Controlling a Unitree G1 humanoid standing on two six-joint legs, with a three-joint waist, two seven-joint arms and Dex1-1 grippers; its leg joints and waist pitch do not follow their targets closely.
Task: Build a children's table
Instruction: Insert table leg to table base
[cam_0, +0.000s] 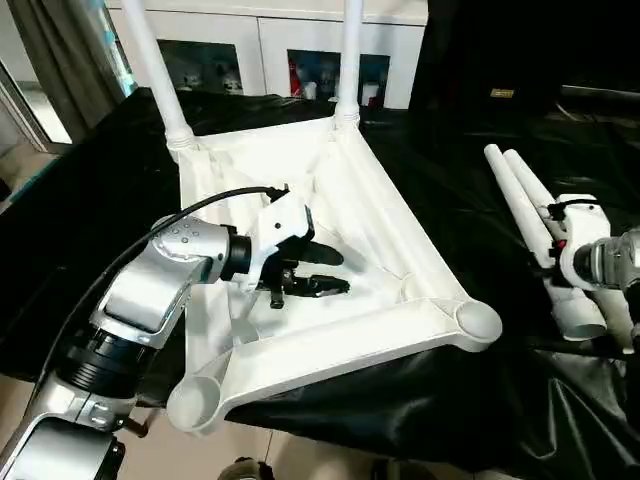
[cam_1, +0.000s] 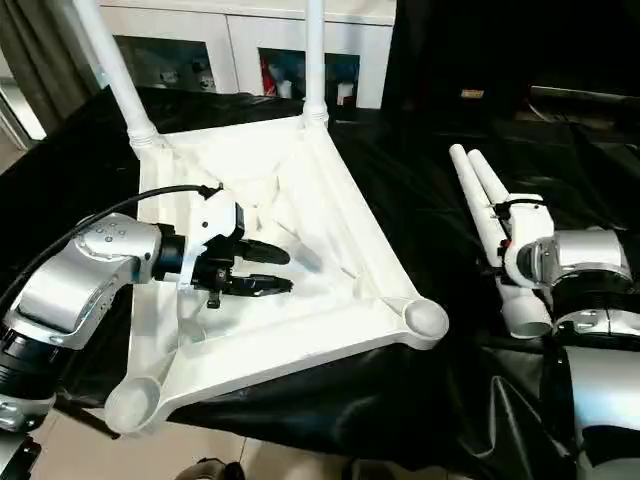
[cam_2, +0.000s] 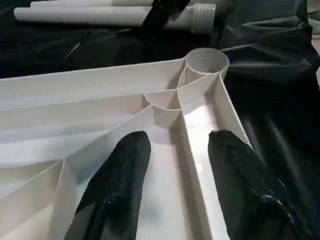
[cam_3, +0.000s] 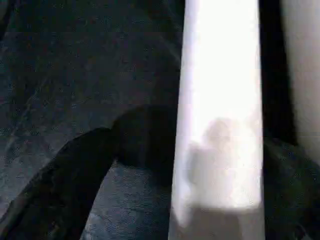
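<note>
- A white table leg (cam_3: 220, 110) is seen close up, running lengthwise between the two black fingers (cam_3: 65, 190) of the right gripper (cam_3: 200, 175).
- One finger is seen beside the leg; the other is made out at its far side.
- Black cloth (cam_3: 75, 60) is spread beneath.
- A second white leg (cam_3: 302, 65) is glimpsed just beyond.

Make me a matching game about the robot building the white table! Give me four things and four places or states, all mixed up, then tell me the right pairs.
Things:
1. White plastic tabletop
2. Two fitted white tubular legs
3. Two loose white tubular legs
4. Left hand

Places or states:
A. Lying on the black cloth by the right hand
B. Upside down, ribs showing
C. Open above the ribs
D. Standing upright in the far corner sockets

Pairs: 1-B, 2-D, 3-A, 4-C
</note>
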